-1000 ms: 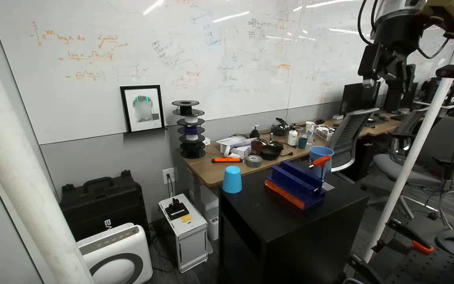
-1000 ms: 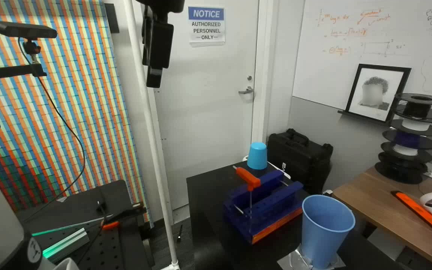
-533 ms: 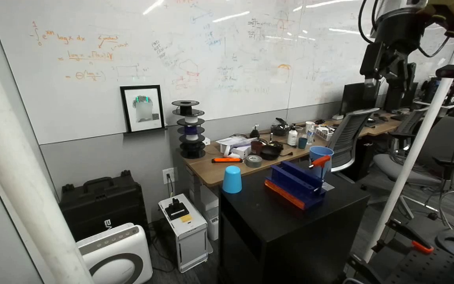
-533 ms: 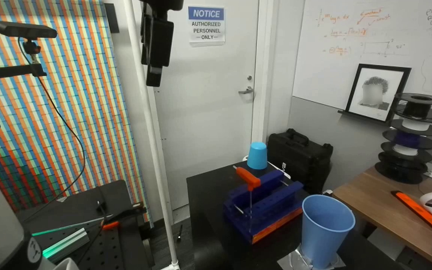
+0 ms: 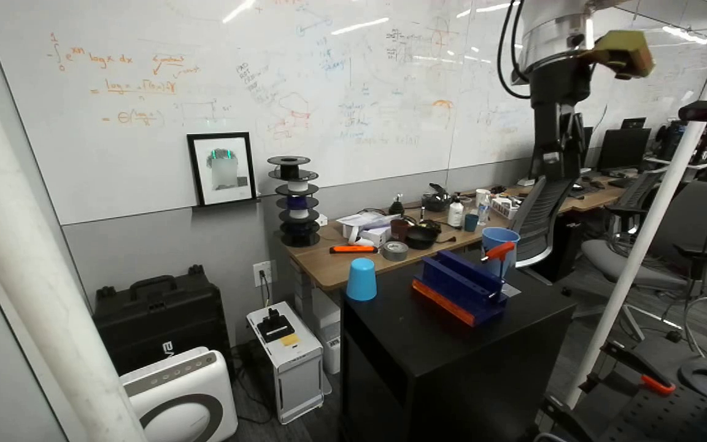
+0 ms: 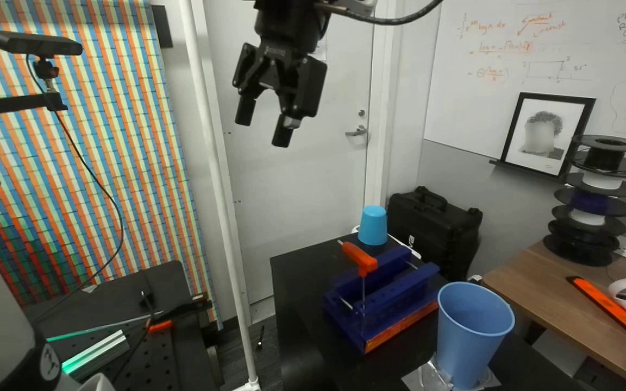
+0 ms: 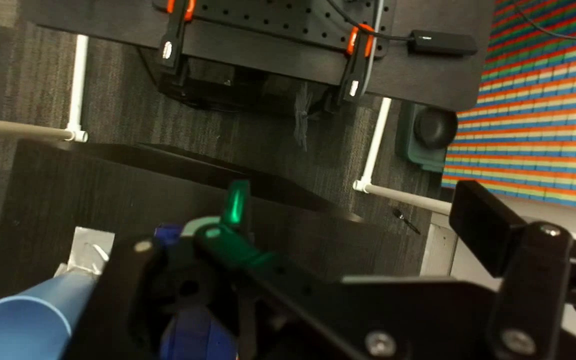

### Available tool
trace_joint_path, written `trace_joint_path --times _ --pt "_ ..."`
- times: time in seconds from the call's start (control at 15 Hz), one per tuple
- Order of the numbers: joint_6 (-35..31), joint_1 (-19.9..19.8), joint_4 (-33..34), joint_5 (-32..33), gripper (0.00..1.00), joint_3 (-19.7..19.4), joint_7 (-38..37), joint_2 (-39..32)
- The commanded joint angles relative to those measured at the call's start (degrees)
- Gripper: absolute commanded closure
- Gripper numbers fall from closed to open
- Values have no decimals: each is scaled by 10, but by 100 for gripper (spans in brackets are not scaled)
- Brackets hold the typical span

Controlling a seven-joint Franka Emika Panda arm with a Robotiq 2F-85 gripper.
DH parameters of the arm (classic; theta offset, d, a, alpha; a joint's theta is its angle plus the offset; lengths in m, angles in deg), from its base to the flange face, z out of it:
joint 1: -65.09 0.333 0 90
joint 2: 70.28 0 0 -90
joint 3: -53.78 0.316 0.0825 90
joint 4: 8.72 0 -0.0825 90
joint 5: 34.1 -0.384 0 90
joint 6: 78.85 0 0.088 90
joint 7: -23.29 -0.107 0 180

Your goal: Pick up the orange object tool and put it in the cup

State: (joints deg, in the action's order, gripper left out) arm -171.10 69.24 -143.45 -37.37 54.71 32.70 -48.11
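Item: orange tool (image 6: 360, 258). Upright at one end of the blue rack (image 6: 392, 293), handle standing proud; whether the shaft sits in a hole, I cannot tell.

Item: gripper (image 6: 263, 124). Overhead, well apart from the tool; fingers (image 7: 483, 225) spread wide, nothing between them.

Item: blue cup (image 6: 468, 353). Mouth up, near the rack; I judge it the destination, since the light-blue cup (image 6: 373, 225) stands upside down.

Step in hand: the approach, by my reckoning; pick not yet made. Next move calls for: lowering over the handle, fingers set across it, a squeeze, then a straight lift until the shaft clears.

Views compared: the wrist view gives the gap between the fingers, but the gripper's own links cover most of the rack and I cannot make out the tool's handle; clamps (image 7: 353, 75) there show orange too. In an exterior view the handle (image 5: 501, 250) overlaps the blue cup; only there do I see a pump bottle (image 5: 455, 215) on the desk (image 5: 323, 264).
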Motion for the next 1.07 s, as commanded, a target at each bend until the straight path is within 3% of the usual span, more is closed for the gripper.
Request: trace_joint_path --times 0.0,0.27,0.47,1.0 --pt "8 11 119 66 0 21 44 -136" --pt "-2 15 187 150 0 38 100 -240" --pt "-25 15 194 220 0 46 143 -285" --pt "-178 10 88 348 0 61 261 -296"
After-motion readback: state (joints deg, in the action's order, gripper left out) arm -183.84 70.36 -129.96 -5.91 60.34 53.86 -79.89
